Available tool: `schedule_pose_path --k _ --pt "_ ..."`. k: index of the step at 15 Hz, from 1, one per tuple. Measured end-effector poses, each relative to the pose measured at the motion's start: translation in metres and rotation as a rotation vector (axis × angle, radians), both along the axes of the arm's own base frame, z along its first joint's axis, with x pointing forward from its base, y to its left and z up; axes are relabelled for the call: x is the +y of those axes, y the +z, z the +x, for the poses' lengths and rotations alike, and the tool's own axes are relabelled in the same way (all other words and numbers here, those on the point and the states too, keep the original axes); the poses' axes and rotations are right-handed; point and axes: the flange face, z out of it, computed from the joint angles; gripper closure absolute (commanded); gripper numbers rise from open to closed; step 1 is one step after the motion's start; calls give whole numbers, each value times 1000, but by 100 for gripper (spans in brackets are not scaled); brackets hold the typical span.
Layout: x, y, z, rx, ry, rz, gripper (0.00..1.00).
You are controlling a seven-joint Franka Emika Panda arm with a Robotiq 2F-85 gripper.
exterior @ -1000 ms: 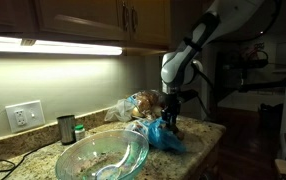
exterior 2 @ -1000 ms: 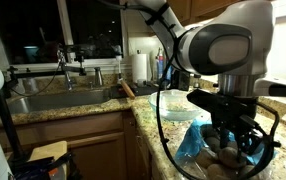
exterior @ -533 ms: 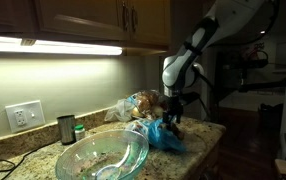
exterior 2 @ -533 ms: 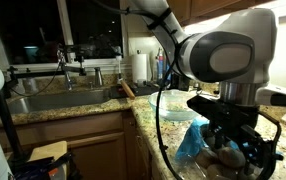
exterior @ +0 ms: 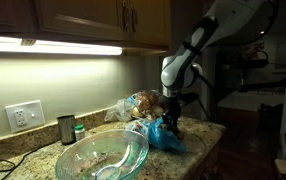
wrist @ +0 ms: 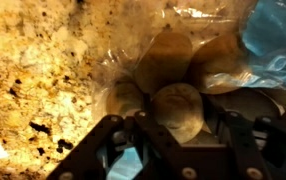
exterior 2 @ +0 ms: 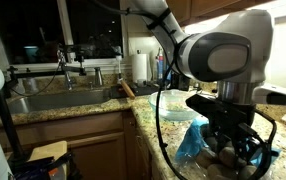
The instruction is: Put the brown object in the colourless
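Wrist view: fingers flank bagged brown potatoes, blue bag beside.

The granite countertop carries a crumpled blue bag near its right end. A dark cup stands at the far left, with a green-capped container just beside it. A wall outlet sits further left. A light strip runs below the wooden cabinets. In an exterior view, a sink with a faucet lies left of a paper towel roll.
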Motion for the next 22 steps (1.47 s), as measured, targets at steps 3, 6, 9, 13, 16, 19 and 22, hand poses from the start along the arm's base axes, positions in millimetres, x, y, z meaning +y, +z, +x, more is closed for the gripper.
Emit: schedule_pose_path --k 3,6,9,13,16,19,22 --pt "-1 0 0 -1 18 0 72" --pt "-1 0 0 -1 25 -1 72" --pt "2 4 0 -4 34 -3 72" --pt "17 19 1 -25 60 -3 72" --pt "30 34 -1 -45 79 -1 72" --pt "40 48 -9 -53 92 3 72" --pt "46 61 -18 -46 106 4 72"
